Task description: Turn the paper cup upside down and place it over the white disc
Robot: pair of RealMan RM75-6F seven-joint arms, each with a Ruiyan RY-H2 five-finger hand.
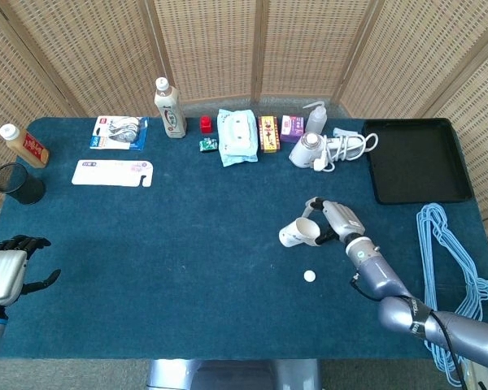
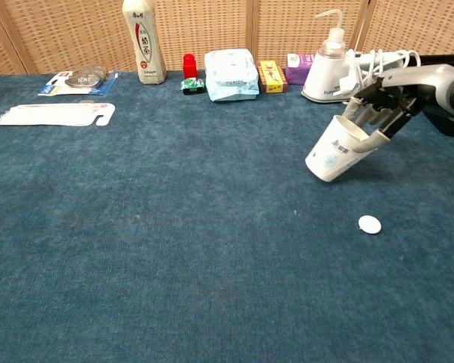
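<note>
Paper cup (image 2: pixel 335 151) is clamped at its rim in your right hand (image 1: pixel 338 219), lifted and tilted over the table's right half, with the white disc (image 2: pixel 370 224) just nearer the front edge. Roll the wrist fully before lowering, mouth centred over it.

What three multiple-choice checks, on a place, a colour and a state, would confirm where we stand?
1. Where does the white disc lie relative to the paper cup?
A. Nearer the robot
B. Under the cup
C. On the black tray

2. What colour is the tabletop?
A. Red
B. Dark blue
C. Beige

3. How is the paper cup now?
A. Upright on the table
B. Inverted over the disc
C. Tilted, held by the right hand

Answers:
1. A: the white disc sits bare, below the paper cup in the head view.
2. B: the tabletop is dark blue.
3. C: the right hand grips its rim, base angled down-left.
</note>
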